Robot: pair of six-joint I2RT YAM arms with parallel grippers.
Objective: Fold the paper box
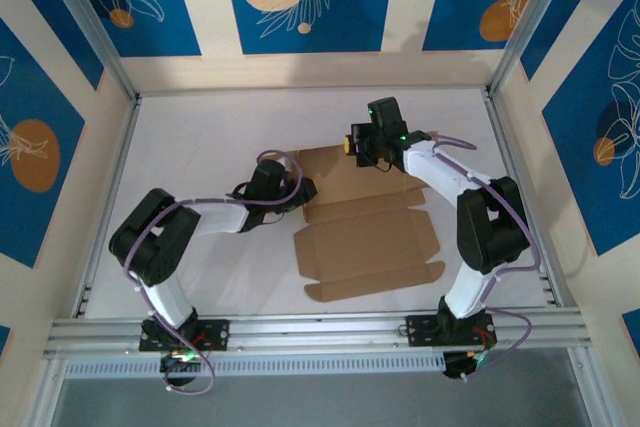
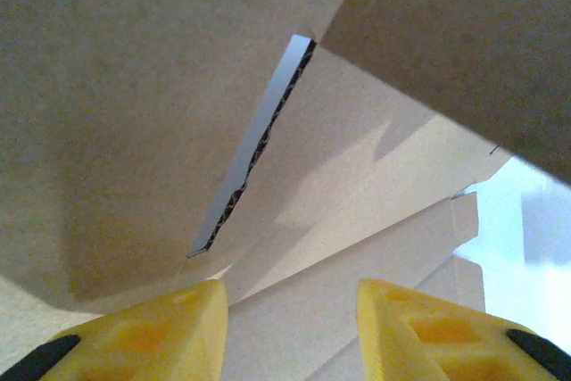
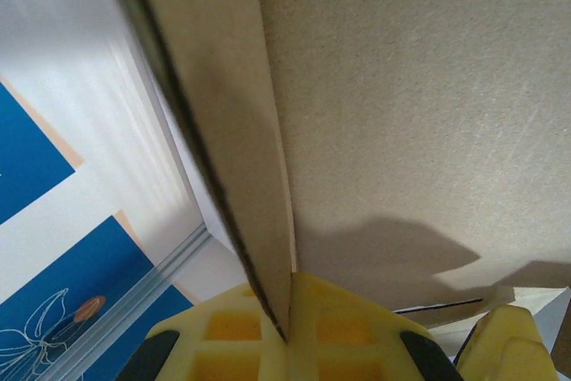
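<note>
the paper box (image 1: 365,247) lies as an open flat sheet on the white table (image 1: 200,147), a little right of the middle, between the two arms. its long axis seems to run from the far side toward the near edge, a bit turned. the right gripper (image 1: 365,147) is at the far end of the sheet. in its wrist view the yellow fingers (image 3: 223,336) are pressed together on the edge of a cardboard flap, which stands up between them. the left gripper (image 1: 296,192) is at the left edge of the sheet. its jaws stand spread with nothing pinched, and panels with a slit (image 2: 254,144) are just in front of it. so the box lies to the right of the left gripper and on the near side of the right one. i judge that the coming fold turns on this far flap, and the left arm is nearer to the side flap.
</note>
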